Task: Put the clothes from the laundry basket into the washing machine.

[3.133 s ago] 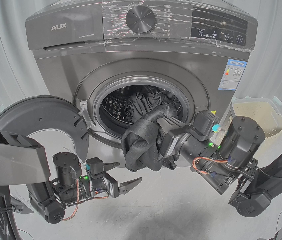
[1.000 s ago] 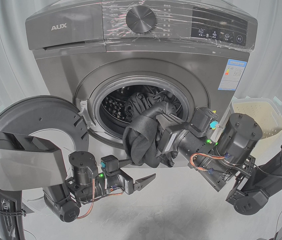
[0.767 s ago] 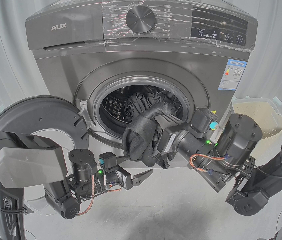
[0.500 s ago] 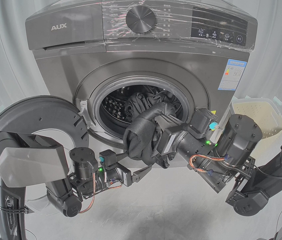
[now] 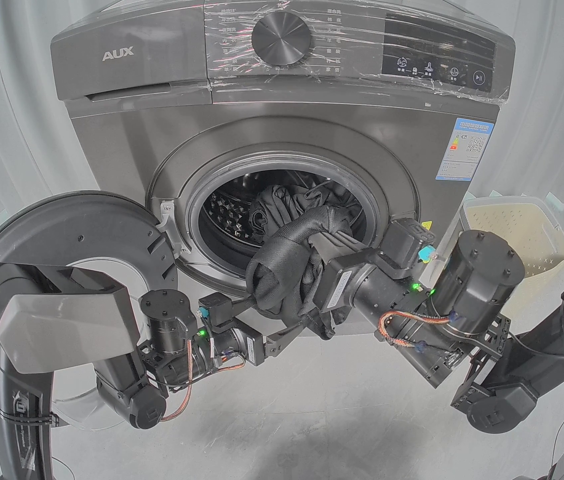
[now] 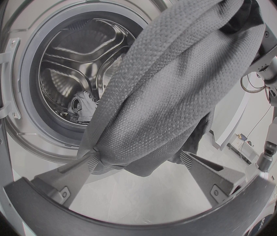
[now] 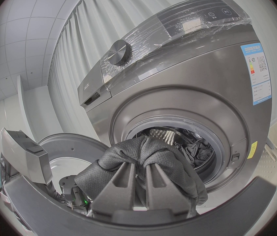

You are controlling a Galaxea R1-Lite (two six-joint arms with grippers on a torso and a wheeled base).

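dark mesh-textured garment [image 5: 282, 261], all bunched, dangling mid-frame at the mouth of the washing machine [image 5: 128, 141] | right claw [image 7: 140, 166] pinched shut on its top fold | left claw [image 5: 278, 313] wide open around its bottom end

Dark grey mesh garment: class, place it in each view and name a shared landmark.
Head view: dark grey mesh garment hangs centre, before the washing machine's round drum opening.
Left wrist view: garment inside open left gripper.
Right wrist view: garment draped over right gripper.
Shared landmark: drum opening.
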